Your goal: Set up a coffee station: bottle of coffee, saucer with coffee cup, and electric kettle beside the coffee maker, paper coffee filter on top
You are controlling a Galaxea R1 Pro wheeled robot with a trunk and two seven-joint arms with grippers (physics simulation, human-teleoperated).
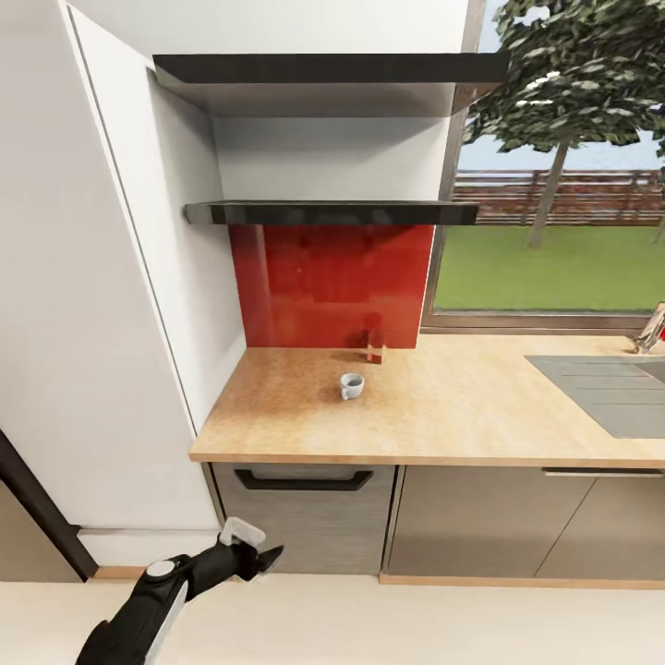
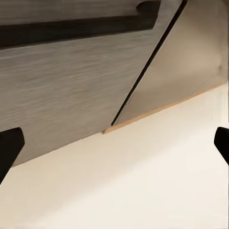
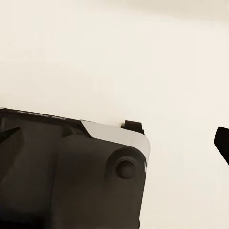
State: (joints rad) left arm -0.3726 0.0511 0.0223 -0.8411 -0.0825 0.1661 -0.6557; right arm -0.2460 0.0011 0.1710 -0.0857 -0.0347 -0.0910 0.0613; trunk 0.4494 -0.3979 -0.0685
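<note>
Nearest the camera in the head view, the left arm (image 1: 152, 605) reaches forward low over the pale floor (image 1: 416, 628), its gripper (image 1: 254, 552) hanging in front of the grey drawer front (image 1: 305, 526) below the bench. In the left wrist view the two dark fingertips (image 2: 9, 148) sit at opposite edges of the frame, so the jaws stand wide apart with nothing between them; beyond them are the wood-grain drawer front, its black handle (image 2: 76, 28) and the floor.

The right wrist view looks down at the floor and a dark part of the robot's body (image 3: 71, 176). Two fingertips show at opposite edges, and those jaws are wide open.

Further on, the wooden bench (image 1: 462, 406) carries a small white coffee cup (image 1: 351, 385), standing upright near the middle of its left section. Just behind it, against the red backsplash (image 1: 328, 286), stands a small red-brown bottle of coffee (image 1: 374, 346). At the right is the grey sink (image 1: 614, 388). Above, two dark shelves (image 1: 332, 212) are fixed to the wall, and a window (image 1: 554, 185) shows grass and a tree.
</note>
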